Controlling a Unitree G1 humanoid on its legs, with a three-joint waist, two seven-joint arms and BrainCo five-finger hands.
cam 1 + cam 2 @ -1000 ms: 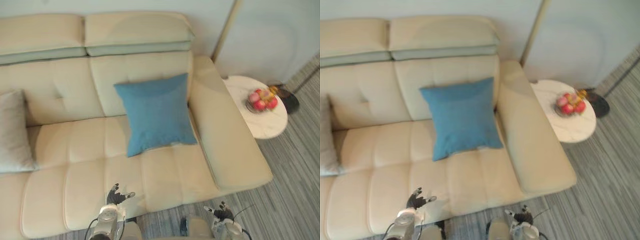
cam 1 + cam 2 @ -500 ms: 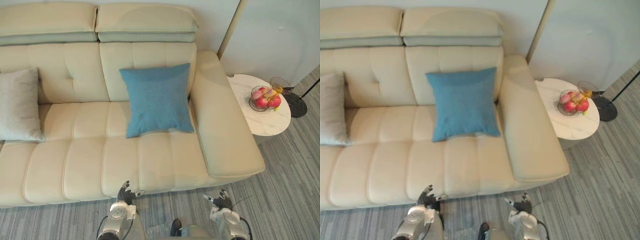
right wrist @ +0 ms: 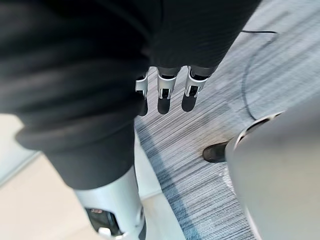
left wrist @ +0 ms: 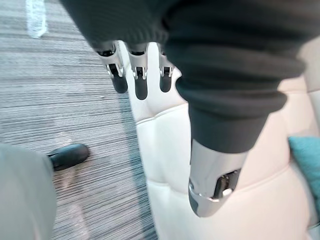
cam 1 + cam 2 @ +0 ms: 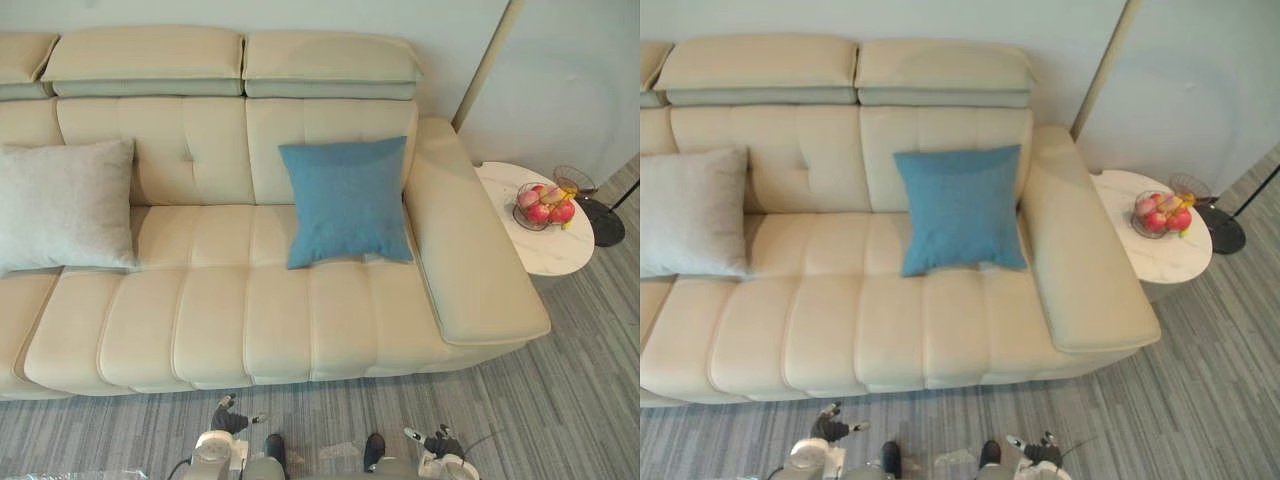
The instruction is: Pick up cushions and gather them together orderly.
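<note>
We stand in front of a long cream sofa [image 5: 270, 310] that runs from the left side across to a broad right armrest, with grey striped carpet [image 5: 560, 400] on the near side of it. Both cushions of the task are on this sofa, and neither is in a hand.

The grey cushion [image 5: 65, 205] is at the left. It leans back against the backrest with its lower edge on the seat, so the backrest keeps it upright. The blue cushion [image 5: 345, 200] is right of the middle, just beside the right armrest. It leans against the backrest in the same way and is turned a little, so its corners do not follow the seams. The two are well apart, with bare seat between them. We judge that the gathering has not begun, and one cushion must be carried to the other.

On the right, past the armrest, is a round white side table [image 5: 560, 250]. It carries a wire fruit basket [image 5: 540, 205] with red fruit. This is outside the task.

Our left hand [image 5: 228, 418] and right hand [image 5: 437, 441] hang low over the carpet at the near edge, well apart from both cushions. In the left wrist view the fingers [image 4: 140, 75] are straight and relaxed and hold nothing. In the right wrist view the fingers [image 3: 165, 95] are the same.
</note>
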